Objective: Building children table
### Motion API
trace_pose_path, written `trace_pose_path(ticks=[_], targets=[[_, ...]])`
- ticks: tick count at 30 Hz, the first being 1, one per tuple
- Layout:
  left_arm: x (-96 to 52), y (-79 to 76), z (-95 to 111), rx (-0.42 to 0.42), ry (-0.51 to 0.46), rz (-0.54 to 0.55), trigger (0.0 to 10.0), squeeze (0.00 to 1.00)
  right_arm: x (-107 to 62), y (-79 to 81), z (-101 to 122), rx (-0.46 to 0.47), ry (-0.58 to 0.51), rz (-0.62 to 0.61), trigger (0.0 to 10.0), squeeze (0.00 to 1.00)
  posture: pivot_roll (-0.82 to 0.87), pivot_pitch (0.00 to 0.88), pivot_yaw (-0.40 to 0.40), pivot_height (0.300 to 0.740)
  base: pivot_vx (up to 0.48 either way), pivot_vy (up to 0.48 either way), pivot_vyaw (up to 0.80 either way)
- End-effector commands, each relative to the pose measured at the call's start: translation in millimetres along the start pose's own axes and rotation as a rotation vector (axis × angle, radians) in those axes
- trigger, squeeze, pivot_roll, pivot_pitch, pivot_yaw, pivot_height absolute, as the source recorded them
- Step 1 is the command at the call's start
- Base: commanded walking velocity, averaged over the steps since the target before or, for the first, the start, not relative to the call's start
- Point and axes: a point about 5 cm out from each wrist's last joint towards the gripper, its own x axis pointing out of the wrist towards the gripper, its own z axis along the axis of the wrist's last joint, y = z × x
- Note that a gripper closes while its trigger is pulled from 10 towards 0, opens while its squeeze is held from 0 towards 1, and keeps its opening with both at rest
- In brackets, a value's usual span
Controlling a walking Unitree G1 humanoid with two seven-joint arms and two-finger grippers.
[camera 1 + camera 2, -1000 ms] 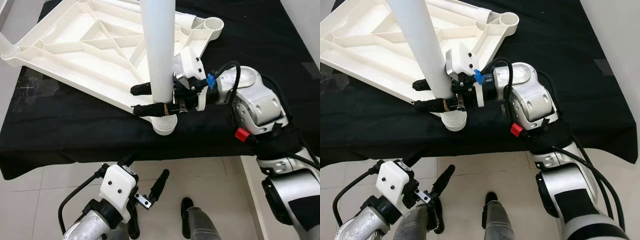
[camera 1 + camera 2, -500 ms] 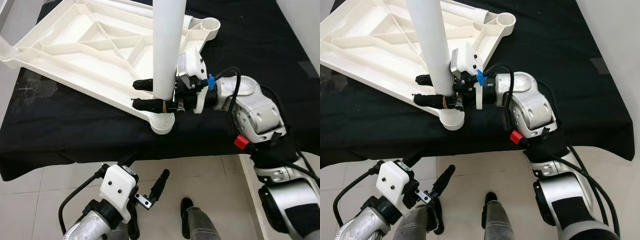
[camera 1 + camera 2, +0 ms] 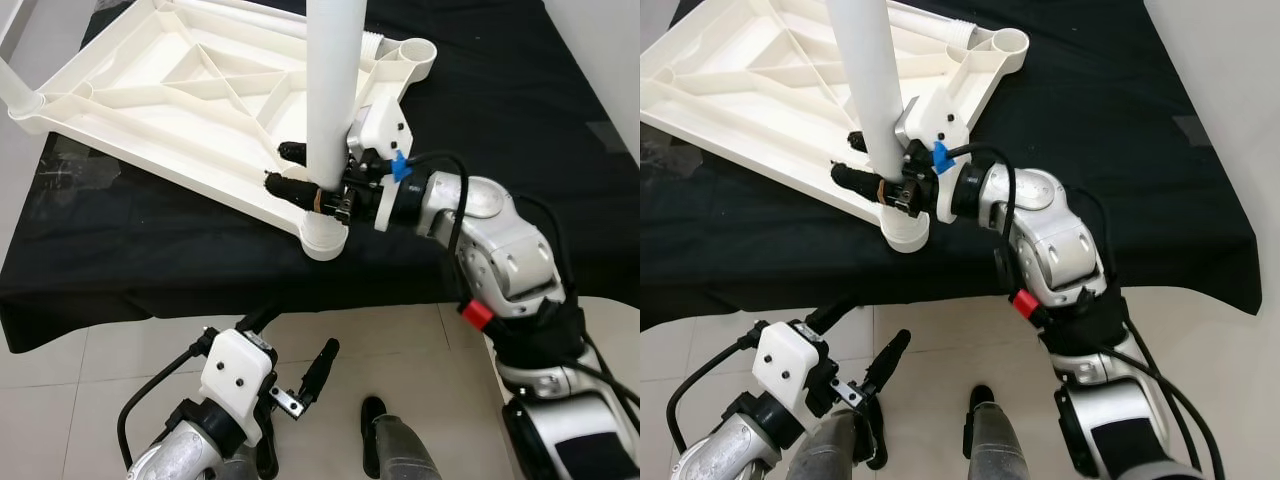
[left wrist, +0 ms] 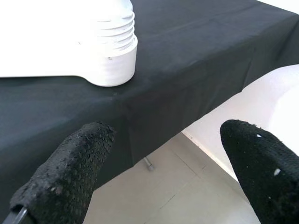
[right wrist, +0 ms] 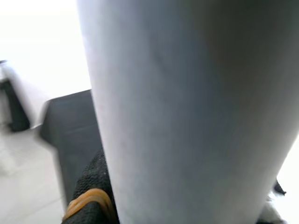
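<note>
The white table top (image 3: pixel 180 100) lies upside down on a black cloth. A white table leg (image 3: pixel 333 90) stands upright in the near corner socket (image 3: pixel 325 240). My right gripper (image 3: pixel 283 167) reaches in from the right and is shut on the leg just above the socket, one black finger on each side. In the right wrist view the leg (image 5: pixel 187 107) is right up close, with a finger (image 5: pixel 91 205) beside it. My left gripper (image 4: pixel 163 158) hangs open below the table edge, holding nothing, and looks at that threaded socket (image 4: pixel 110 51).
Another leg with a threaded end (image 3: pixel 940 25) lies along the far side of the table top, by the empty far corner socket (image 3: pixel 415 55). A further leg (image 3: pixel 18 95) stands at the left corner. The cloth's front edge (image 3: pixel 100 300) drops to a tiled floor (image 3: pixel 100 380).
The right gripper has turned around the leg, and the leg still stands upright in the same corner socket. The left arm has not moved.
</note>
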Motion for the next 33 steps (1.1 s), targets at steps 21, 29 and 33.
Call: trace_pose_path(ticks=[21,29,33], targets=[[1.5,3.2,-12.0,0.007,0.028,-0.001,10.0,0.00,-11.4,38.0,-85.8,0.207,0.318,-0.585,10.0,0.00,0.02,0.394,0.003,0.740,0.000,0.000,0.00],[2.8,2.7,-12.8,0.010,0.025,0.001,10.0,0.00,-8.9,40.4,-80.0,0.227,0.259,-0.553,10.0,0.00,0.02,0.391,0.001,0.740,0.000,0.000,0.00],[3.3,2.2,-13.0,0.010,0.023,0.001,10.0,0.00,-10.7,39.0,-76.4,0.235,0.220,-0.548,10.0,1.00,0.02,0.392,0.003,0.740,0.000,0.000,0.00]])
